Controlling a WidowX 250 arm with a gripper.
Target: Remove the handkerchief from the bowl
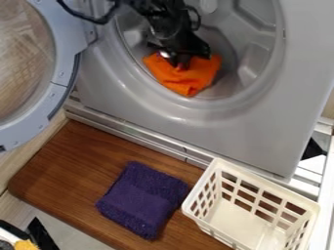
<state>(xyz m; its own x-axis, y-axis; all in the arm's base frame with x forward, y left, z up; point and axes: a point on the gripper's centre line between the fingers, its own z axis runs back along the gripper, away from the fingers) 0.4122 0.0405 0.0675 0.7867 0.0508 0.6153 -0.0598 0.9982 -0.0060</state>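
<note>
My black gripper (182, 58) hangs at the top centre, inside the round opening of a grey washing machine, right at an orange cloth (186, 78). The cloth lies bunched at the drum's lower lip, and its upper part is covered by the gripper. How the gripper's tips stand against the cloth is hidden. I see no bowl; the grey drum opening (244, 73) surrounds the cloth.
A wooden board (72, 163) spans the front, bearing a folded purple towel (143, 197) at its middle and a white slotted basket (261, 183) at its right. The machine's round door (62, 78) stands open at the left.
</note>
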